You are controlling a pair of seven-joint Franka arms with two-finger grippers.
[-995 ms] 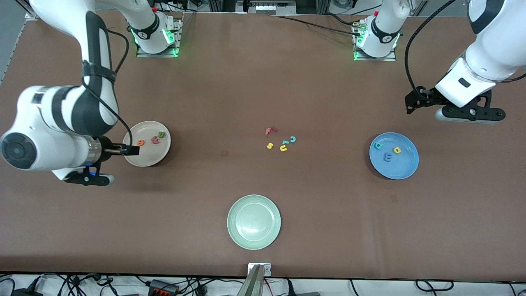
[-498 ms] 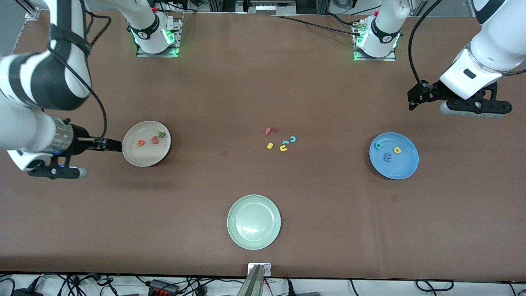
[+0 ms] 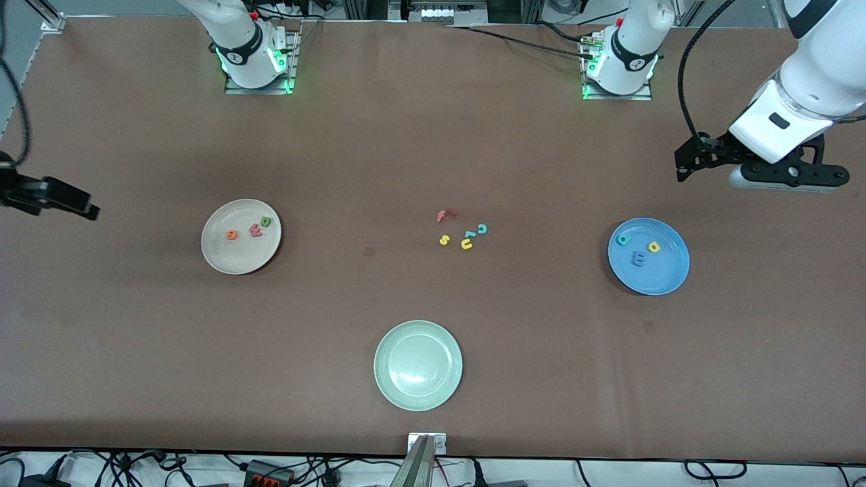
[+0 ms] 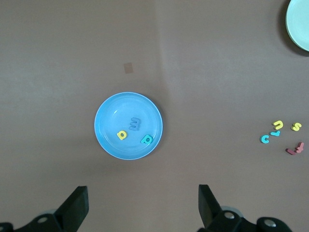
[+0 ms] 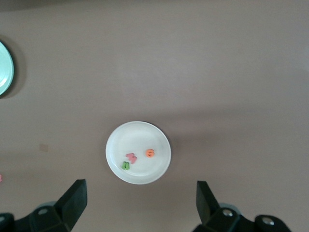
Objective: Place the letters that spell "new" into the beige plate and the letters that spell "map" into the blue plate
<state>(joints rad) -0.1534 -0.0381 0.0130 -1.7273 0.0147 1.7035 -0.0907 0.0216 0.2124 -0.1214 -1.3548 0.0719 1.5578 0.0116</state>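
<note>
Judging by how things lie, you are at the close of the job: both words look sorted. The round cream-beige plate sits at mid-height in the front view toward the right arm's end of the table, and it holds the green foam "n", the red-pink foam "w" and the orange foam "e". The round medium-blue plate sits at the same height toward the left arm's end, with the teal foam "p", the yellow foam "a" and the blue foam "m" in it.

The right gripper hangs high with its fingers spread wide and nothing between them, out at the very edge of the front view. The left gripper is just as wide and empty, up over bare brown table above the blue plate in the frame.

I judge that the next move calls for no grasp, only parking both arms. Leave the spare letters in the middle of the frame alone: the red "f", yellow "s", yellow "u" and teal "c".

Room is generous. The pale green plate, empty, lies low in the frame's centre, well apart from everything, but mind the table's end under the right arm
</note>
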